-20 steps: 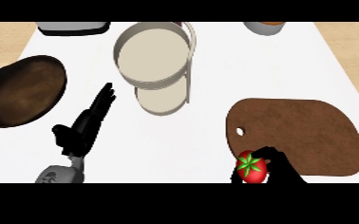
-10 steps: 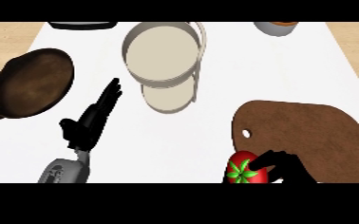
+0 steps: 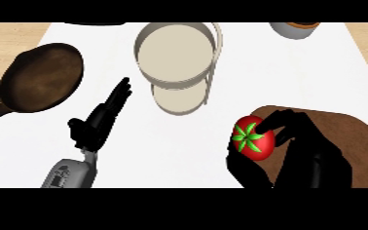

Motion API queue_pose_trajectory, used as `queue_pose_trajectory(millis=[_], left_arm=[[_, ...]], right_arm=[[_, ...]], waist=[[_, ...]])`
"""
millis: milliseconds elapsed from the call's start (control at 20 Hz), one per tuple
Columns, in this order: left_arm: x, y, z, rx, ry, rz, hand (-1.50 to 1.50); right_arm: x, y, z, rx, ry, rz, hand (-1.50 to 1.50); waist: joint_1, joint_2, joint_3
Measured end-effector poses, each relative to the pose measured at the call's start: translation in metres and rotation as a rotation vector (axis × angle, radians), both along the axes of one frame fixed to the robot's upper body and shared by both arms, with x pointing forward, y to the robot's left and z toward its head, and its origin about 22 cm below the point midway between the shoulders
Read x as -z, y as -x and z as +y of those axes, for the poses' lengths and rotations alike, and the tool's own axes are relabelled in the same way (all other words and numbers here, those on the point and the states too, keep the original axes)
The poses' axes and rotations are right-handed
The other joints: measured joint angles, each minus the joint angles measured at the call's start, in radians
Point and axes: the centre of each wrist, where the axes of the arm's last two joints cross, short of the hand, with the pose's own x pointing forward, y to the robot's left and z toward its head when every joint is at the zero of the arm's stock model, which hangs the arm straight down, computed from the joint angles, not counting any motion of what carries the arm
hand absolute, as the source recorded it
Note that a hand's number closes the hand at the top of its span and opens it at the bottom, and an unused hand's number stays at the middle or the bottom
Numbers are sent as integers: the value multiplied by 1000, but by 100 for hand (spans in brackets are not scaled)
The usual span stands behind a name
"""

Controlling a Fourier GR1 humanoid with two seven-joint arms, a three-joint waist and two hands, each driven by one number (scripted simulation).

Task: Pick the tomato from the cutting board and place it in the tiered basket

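Observation:
The red tomato point(image 3: 253, 138) with a green stem star is held in my right hand point(image 3: 302, 148), whose fingers and thumb curl round it, above the left end of the brown cutting board point(image 3: 338, 126). The tiered basket point(image 3: 178, 61), cream with a grey rim, stands at the upper middle, its lower tier point(image 3: 179, 97) showing beneath the upper one. My left hand point(image 3: 97, 122) rests open at the lower left with straight fingers pointing up toward the basket, holding nothing.
A dark brown pan point(image 3: 42, 78) lies at the left edge of the white counter. A grey pot with an orange rim point(image 3: 295, 28) sits at the upper right. A dark object point(image 3: 93, 23) shows at the top left edge.
My right hand has lifted the tomato and carried it up and to the left, off the board's surface. The view has shifted so everything on the counter appears farther right. The left hand has stayed still.

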Motion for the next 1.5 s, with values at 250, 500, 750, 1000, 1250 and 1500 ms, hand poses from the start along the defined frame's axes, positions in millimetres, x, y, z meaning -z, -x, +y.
queue_pose_trajectory(millis=[250, 500, 750, 1000, 1250, 1500], left_arm=[[0, -3, -11, 20, 2, -5, 0], [-1, -5, -15, 36, 3, -5, 0], [0, -7, -17, 44, -1, -11, 0], [2, -7, -14, 41, -5, -7, 0], [-1, -11, -15, 44, -5, -14, 0], [-1, -11, -15, 54, 2, -8, 0]], right_arm=[[-15, -42, 1, -1, -15, 17, 150], [-33, -91, 6, -12, -35, 71, 150], [-46, -138, 19, -28, -45, 140, 150], [-55, -177, 32, -40, -67, 188, 150], [-62, -204, 39, -66, -147, 207, 150], [-61, -222, 30, -64, -323, 239, -150]], waist=[[21, 4, 1], [39, 6, 1], [43, 5, 2], [48, 7, 2], [52, 9, 3], [63, 9, 4]])
